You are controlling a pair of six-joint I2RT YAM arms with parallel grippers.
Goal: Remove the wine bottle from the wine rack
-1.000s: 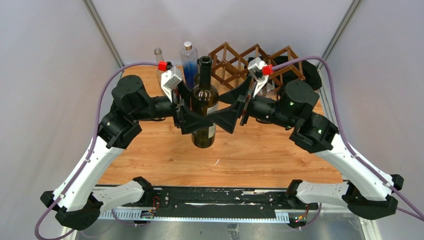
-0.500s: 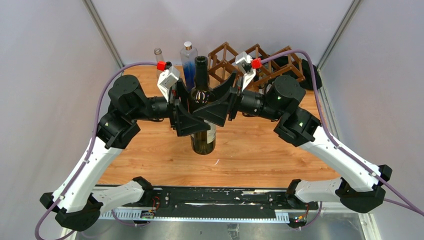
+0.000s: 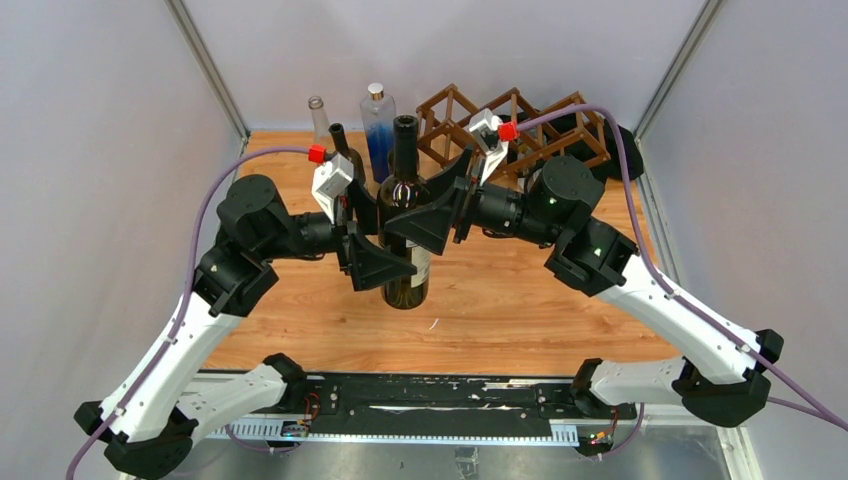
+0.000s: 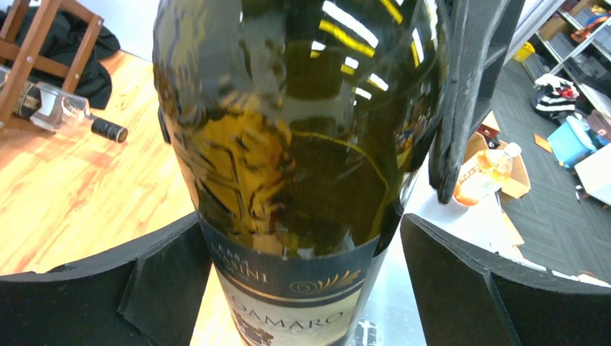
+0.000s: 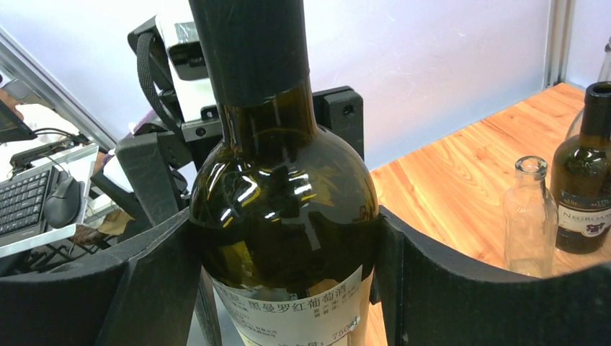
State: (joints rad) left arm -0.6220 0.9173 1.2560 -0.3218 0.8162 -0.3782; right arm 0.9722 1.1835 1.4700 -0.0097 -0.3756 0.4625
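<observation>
The dark green wine bottle (image 3: 405,215) is held upright in the air above mid-table, in front of the brown lattice wine rack (image 3: 510,120). My right gripper (image 3: 432,203) is shut on its body from the right; in the right wrist view both pads press the wine bottle (image 5: 281,209) just above its white label. My left gripper (image 3: 375,235) is open around the left side. In the left wrist view the wine bottle (image 4: 288,144) fills the frame, and a gap shows between the glass and the right pad (image 4: 468,281).
At the back left stand a clear bottle (image 3: 318,112), a blue bottle (image 3: 378,125) and a dark bottle (image 3: 345,150). A clear bottle (image 4: 65,112) lies under the rack (image 4: 43,43). Black cloth (image 3: 622,148) sits behind the rack's right end.
My right gripper moved in and closed on the wine bottle. My left gripper then opened and drew back slightly toward the left, uncovering the dark bottle behind it.
</observation>
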